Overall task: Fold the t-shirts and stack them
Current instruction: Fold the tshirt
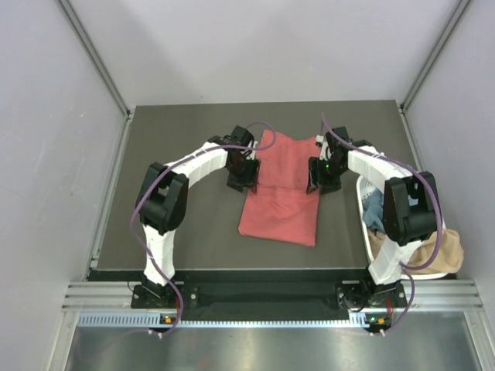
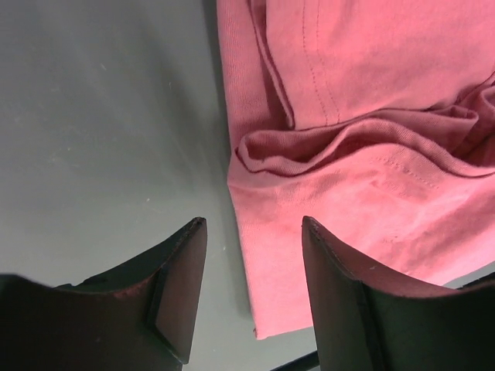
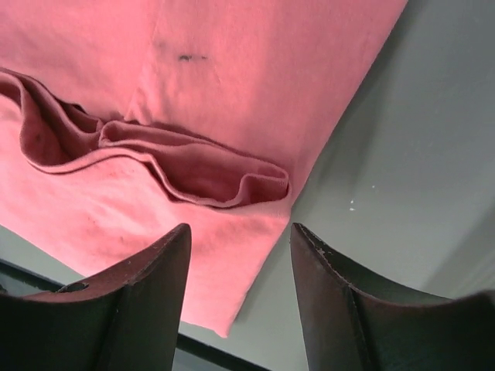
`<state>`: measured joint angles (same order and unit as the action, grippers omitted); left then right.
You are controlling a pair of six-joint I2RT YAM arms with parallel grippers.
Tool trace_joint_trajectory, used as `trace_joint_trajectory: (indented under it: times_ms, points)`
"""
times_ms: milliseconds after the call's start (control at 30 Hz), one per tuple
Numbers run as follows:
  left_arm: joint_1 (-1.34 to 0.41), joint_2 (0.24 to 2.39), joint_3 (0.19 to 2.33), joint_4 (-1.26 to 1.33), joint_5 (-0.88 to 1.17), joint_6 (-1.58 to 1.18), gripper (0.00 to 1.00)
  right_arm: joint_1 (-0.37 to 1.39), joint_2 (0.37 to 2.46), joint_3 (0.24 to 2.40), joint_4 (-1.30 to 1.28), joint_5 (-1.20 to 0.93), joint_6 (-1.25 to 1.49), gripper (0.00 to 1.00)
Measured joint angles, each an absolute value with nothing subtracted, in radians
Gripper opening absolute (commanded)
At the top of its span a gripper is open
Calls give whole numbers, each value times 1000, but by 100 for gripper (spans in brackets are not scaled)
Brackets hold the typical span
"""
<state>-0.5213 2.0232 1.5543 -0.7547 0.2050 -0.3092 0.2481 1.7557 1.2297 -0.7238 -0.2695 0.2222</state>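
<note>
white basket (image 1: 360, 202): mostly behind right arm (image 1: 407, 207)
blue t-shirt (image 1: 373, 210): sliver only, shape unclear
coral-red t-shirt (image 2: 371, 116): cropped by wrist-view edges

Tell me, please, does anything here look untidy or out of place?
Yes. The coral-red t-shirt is not folded flat: a bunched ridge of cloth runs across its middle. A small dark mark shows above that ridge in the right wrist view. At the right, tan cloth spills over the rim of the white basket.
</note>
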Motion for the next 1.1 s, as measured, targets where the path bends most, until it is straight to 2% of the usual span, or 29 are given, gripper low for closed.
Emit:
trace_joint_trajectory:
  times_ms: [233,500,600,667,700,733,767,800,1100]
  points:
    - [-516,2056,1580,-739,220,-309,54,248,1804,1251,-719,-273,202,50]
    - [-500,2088,1602,-712,255,-308,42,248,1843,1276,-719,-282,201,39]
    - [-497,2104,1607,-702,277,-313,32,247,1844,1291,-719,-288,201,35]
    - [-495,2113,1612,-701,290,-315,19,245,1845,1299,-716,-294,201,32]
    - [-493,2119,1617,-701,295,-316,14,244,1846,1304,-718,-296,202,22]
    - [-493,2125,1620,-699,299,-316,3,243,1848,1306,-714,-301,202,12]
    - [-492,2128,1621,-699,300,-318,0,242,1849,1306,-710,-306,197,3]
    - [-492,2131,1623,-699,299,-320,0,239,1851,1306,-710,-312,197,0]
    - [-490,2178,1705,-738,261,-334,0,212,1860,1305,-707,-264,213,0]
